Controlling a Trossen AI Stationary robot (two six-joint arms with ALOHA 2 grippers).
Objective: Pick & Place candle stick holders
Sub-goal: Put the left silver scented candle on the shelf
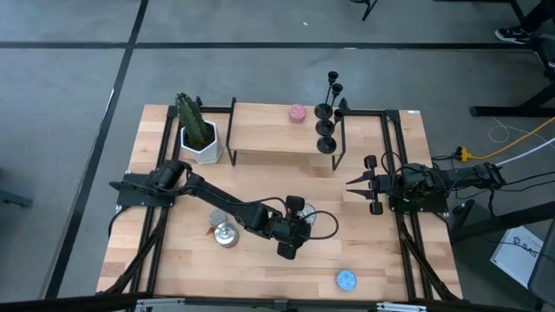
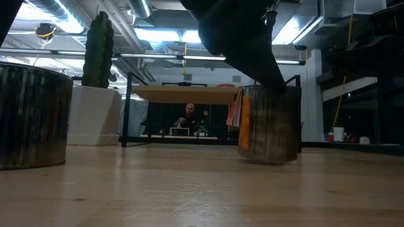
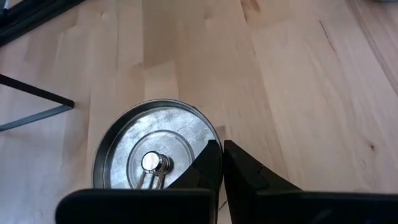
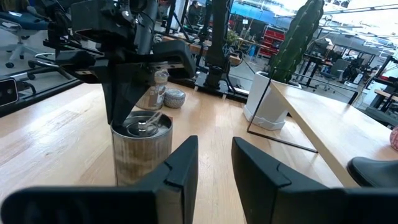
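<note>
Silver metal is what your left gripper [image 1: 289, 249] holds in the high view: a round tin [image 1: 297, 204] at the middle of the table [image 1: 381, 269], not a task thing. The candle stick holders [image 1: 328, 117] stand in a row at the right end of the raised wooden shelf [image 1: 260, 128], well apart from that tin. The right gripper [image 1: 354, 183] waits nearer that shelf end, beside the table's right rail.

From the low view you see the tin [image 2: 270, 123] upright on the wood, with a dark arm coming down upon it; the holders do not show here.

Looking through the left wrist view, the fingers [image 3: 208, 165] are pressed together and pinch the rim of the tin [image 3: 155, 152] between them.

By the right wrist view, the right gripper [image 4: 214, 163] is partly open and empty, pointing towards the tin [image 4: 142, 149].

I judge no holder is picked yet. Your next move calls for reaching the shelf end; mind the black frame there, while the table front has free room.
</note>
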